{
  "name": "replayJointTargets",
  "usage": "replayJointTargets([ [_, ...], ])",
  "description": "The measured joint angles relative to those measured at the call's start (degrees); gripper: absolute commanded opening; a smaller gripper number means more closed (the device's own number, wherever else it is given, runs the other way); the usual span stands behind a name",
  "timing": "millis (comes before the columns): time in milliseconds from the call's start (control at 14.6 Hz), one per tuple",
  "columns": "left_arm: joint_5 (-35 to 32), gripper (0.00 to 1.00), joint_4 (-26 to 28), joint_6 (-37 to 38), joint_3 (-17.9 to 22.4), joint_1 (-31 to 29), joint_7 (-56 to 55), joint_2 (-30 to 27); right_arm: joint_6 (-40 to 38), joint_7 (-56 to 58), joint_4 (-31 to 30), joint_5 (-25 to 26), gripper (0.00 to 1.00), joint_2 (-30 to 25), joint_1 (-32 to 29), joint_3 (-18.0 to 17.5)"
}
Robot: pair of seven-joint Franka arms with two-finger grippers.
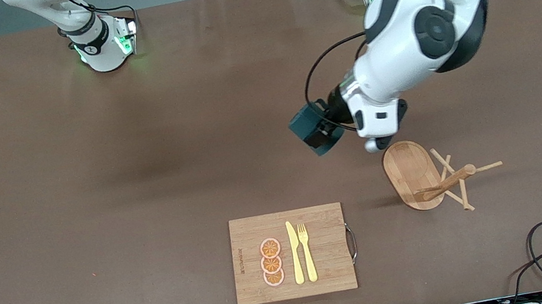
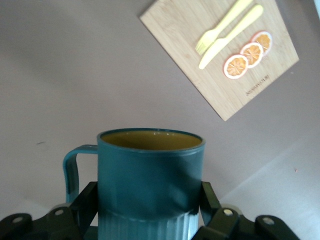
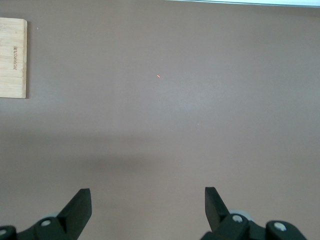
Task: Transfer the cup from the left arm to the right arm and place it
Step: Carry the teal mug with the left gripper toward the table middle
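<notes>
Left wrist view shows my left gripper point(image 2: 150, 210) pinching the dark teal cylindrical cup point(image 2: 150, 180) above the brown table point(image 1: 91, 206). My right gripper point(image 3: 147, 210) waits spread and empty; handover and placing remain.

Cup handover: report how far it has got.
Done: the left tool is shut on the cup, holding it in the air over bare table. In hand: carrying it. Left: the handover, since the right tool waits open with nothing between its fingers, then placing the cup.

One cup point(image 1: 313, 133), one cutting board point(image 1: 251, 258), three orange slices point(image 1: 271, 263), one knife point(image 1: 295, 252), one fork point(image 1: 306, 251), one wooden peg stand point(image 1: 429, 177).
</notes>
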State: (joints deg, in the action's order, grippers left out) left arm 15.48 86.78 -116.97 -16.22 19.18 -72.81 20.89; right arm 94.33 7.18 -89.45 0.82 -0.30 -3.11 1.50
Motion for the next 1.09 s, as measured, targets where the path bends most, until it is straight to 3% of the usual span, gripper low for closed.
replayJointTargets([
  [410, -20.8, 0.61, -0.9, -6.9, -0.2, 12.1, -13.5, 2.9, 0.0, 0.0, 0.0, 0.0, 1.00, 0.0, 0.0, 0.0],
  [1094, -61.6, 0.33, -1.5, -14.2, 0.0, 29.2, -27.8, 12.6, 0.0, 0.0, 0.0, 0.0, 1.00, 0.0, 0.0, 0.0],
])
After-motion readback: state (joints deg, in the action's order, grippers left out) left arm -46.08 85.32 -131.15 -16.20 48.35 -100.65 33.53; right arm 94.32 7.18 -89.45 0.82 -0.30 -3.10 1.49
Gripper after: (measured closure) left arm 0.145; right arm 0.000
